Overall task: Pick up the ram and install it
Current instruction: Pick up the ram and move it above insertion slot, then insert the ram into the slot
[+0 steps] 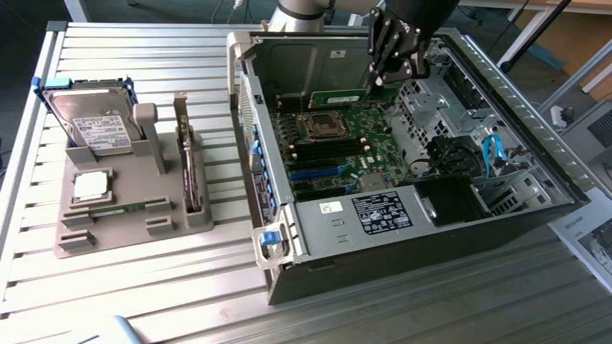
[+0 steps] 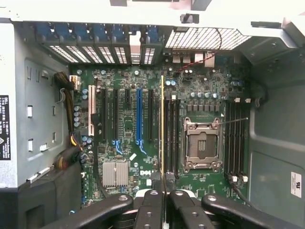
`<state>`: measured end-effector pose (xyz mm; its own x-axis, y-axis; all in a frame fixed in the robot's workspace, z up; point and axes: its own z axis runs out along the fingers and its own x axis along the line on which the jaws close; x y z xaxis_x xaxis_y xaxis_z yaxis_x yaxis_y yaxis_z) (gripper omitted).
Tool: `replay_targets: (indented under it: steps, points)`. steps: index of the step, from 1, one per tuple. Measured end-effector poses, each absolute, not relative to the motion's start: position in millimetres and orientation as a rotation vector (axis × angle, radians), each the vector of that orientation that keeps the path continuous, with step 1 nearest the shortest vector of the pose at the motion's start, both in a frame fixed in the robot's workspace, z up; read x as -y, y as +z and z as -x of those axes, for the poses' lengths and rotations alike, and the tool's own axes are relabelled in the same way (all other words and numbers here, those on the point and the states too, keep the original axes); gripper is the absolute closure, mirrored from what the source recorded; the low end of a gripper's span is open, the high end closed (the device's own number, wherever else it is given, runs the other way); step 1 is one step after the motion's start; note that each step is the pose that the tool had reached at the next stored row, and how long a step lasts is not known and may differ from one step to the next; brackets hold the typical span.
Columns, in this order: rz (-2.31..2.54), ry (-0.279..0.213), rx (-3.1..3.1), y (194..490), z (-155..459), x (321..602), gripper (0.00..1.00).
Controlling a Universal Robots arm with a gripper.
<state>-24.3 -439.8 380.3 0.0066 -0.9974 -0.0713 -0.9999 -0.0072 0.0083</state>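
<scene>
Closest to my wrist camera is the claw (image 2: pixel 163 181), its black fingers (image 2: pixel 151 210) clamped together on the ram (image 2: pixel 162 124). I see the ram edge-on as a thin pale line running away from them over the green motherboard (image 2: pixel 126 143). That line lies alongside the dark memory slots (image 2: pixel 171 129) just beside the open processor socket (image 2: pixel 202 143). A blue slot (image 2: pixel 139 117) and a small silver heatsink (image 2: pixel 116 172) sit on its other side. From the exterior view I watch the claw (image 1: pixel 383 84) reach down into the open computer case (image 1: pixel 431 236), which lies on its side on the slatted metal counter (image 1: pixel 143 287). The ram (image 1: pixel 337 95) sticks out level from the claw toward the exterior view's left, near the far wall of the case and beyond the socket (image 1: pixel 323 127). I cannot tell whether its lower edge touches a slot. On the exterior view's left, well apart from the case, a grey holder (image 1: pixel 72 247) carries four things. A hard drive (image 1: pixel 91 122) stands on edge, a square silver chip (image 1: pixel 91 185) lies flat, a card (image 1: pixel 191 172) stands upright in a groove, and another ram stick sits between small posts.
</scene>
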Motion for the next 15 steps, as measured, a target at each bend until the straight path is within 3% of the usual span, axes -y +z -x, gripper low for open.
replay_targets:
  steps: [15]
  points:
    - [2.197, 0.088, -2.182, 374.8, 24.3, 439.8, 0.88]
